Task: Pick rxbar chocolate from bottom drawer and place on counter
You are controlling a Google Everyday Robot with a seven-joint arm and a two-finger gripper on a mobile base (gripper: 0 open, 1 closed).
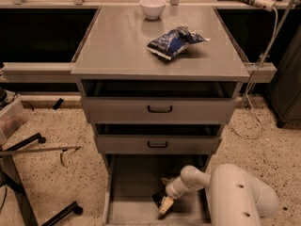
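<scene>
The bottom drawer [129, 187] is pulled open below two shallower drawers and shows its flat grey floor. My gripper [164, 202] reaches down into it from the white arm [230, 197] at the lower right, its pale fingertips near the drawer floor. A small dark object [158, 198], likely the rxbar chocolate, lies right at the fingertips, mostly hidden by them. The counter [122, 41] is the broad grey top of the cabinet.
A blue-and-white snack bag [174, 41] and a white bowl [153, 6] sit on the counter. A pale ledge [33, 69] runs left and right of the cabinet. A cable [256, 69] hangs at the right. A black stand base [28, 173] stands at the left on the speckled floor.
</scene>
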